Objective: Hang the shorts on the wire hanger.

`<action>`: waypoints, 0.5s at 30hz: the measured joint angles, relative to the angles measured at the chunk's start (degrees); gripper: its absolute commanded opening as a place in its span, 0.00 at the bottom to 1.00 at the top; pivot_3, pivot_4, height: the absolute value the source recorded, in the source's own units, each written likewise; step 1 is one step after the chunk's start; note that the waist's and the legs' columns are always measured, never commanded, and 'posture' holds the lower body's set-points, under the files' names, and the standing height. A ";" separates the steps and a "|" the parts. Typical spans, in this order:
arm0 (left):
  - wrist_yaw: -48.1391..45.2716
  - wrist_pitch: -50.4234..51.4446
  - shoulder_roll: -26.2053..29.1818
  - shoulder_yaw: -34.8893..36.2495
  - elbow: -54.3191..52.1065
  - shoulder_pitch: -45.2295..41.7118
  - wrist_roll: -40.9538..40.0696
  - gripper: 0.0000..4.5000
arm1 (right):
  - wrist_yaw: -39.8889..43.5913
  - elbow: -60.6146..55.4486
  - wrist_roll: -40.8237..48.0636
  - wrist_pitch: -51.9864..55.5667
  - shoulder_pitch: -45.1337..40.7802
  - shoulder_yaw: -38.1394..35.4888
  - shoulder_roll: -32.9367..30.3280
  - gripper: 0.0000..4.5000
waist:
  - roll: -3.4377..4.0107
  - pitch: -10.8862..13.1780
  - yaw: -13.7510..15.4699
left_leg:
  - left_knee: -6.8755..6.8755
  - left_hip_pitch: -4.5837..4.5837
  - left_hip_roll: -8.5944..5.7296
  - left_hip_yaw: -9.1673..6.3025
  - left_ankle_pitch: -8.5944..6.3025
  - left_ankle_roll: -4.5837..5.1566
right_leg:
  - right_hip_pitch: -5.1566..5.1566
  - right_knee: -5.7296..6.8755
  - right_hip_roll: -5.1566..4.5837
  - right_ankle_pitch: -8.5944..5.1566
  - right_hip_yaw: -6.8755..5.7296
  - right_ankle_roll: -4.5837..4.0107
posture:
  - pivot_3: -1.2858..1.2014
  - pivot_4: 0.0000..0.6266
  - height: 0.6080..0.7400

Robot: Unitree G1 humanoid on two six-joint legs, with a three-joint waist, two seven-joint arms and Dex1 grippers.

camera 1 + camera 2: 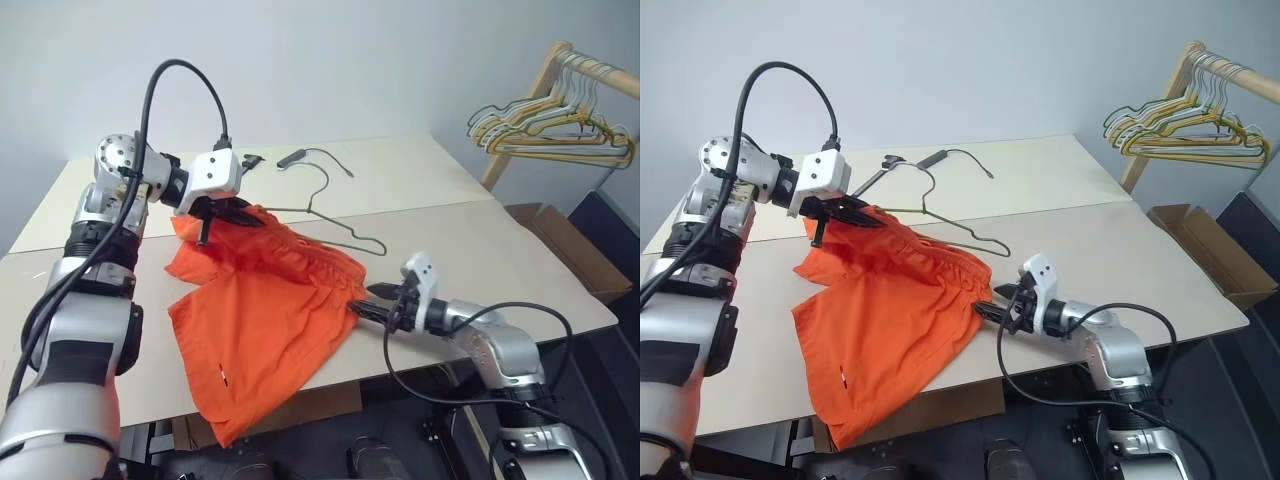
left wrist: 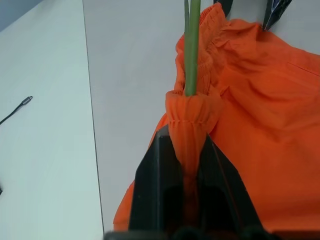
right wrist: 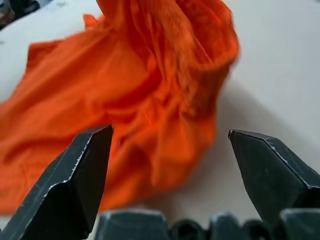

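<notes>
Shorts: the shorts (image 1: pixel 265 320) are bright orange and lie spread across the near part of the table (image 1: pixel 480 250), one leg drooping over the front edge at about 6 o'clock. The gathered waistband runs from 11 o'clock, where it is lifted off the surface, down toward 3 o'clock of the cloth.

Left gripper: the left gripper (image 1: pixel 238 215) sits at the 11 o'clock corner of the shorts, fingers clamped tight on a bunched fold of the waistband. In the left wrist view the two black fingers (image 2: pixel 162 190) pinch the orange elastic between them, and a thin wire rises out of that fold.

Wire hanger: the wire hanger (image 1: pixel 325 205) is green, with one end held up off the table, at 12 to 1 o'clock of the shorts. Its hook curls toward the back of the table; its long lower side runs just beside the waistband, and one end goes into the cloth near the left gripper.

Right gripper: the right gripper (image 1: pixel 372 300) is low over the table at 3 o'clock of the shorts, pointing at the waistband's end. Its fingers stand wide apart with nothing between them; the right wrist view shows the cloth just ahead of the tips.

Cable: a dark cable (image 1: pixel 315 155) lies at 12 o'clock, beyond the hanger.

Rack: a wooden rack (image 1: pixel 545 90) at 2 o'clock of the table carries bunched yellow and pale hangers (image 1: pixel 550 130).
</notes>
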 measured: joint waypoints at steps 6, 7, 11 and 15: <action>0.17 0.19 0.06 0.49 -0.57 0.45 -0.04 0.00 | -1.50 2.88 -0.03 1.30 -1.18 -0.01 0.53 0.27 | 0.00 0.00 0.18 | 0.01 -0.03 -0.01 -0.02 0.00 0.00 | 0.00 0.00 -0.01 0.01 -0.03 0.01 | 0.49 0.00 1.00; 0.17 0.21 0.06 0.71 -0.73 0.45 -0.06 0.00 | -1.89 3.19 -0.03 1.36 -1.25 -0.01 0.71 0.20 | 0.00 0.00 0.17 | 0.01 -0.02 0.00 -0.02 0.00 0.00 | 0.00 0.01 -0.01 0.01 -0.03 0.01 | 0.49 0.00 1.00; -0.44 0.22 0.33 1.10 -0.88 0.60 -0.36 0.00 | -2.61 4.11 -0.07 1.62 -1.70 0.01 0.85 0.01 | 0.00 0.00 0.12 | 0.01 -0.02 -0.01 -0.02 0.00 0.00 | 0.00 0.02 -0.01 0.01 -0.02 0.01 | 0.49 0.00 1.00; -2.63 0.17 2.96 -0.18 -1.49 0.67 -3.42 0.00 | -2.03 5.89 -0.04 1.74 -3.39 -0.04 -0.51 0.01 | 0.00 0.00 -0.44 | 0.01 -0.02 0.00 -0.02 0.00 0.00 | -0.02 0.01 -0.01 0.01 -0.02 0.01 | 0.50 0.00 1.00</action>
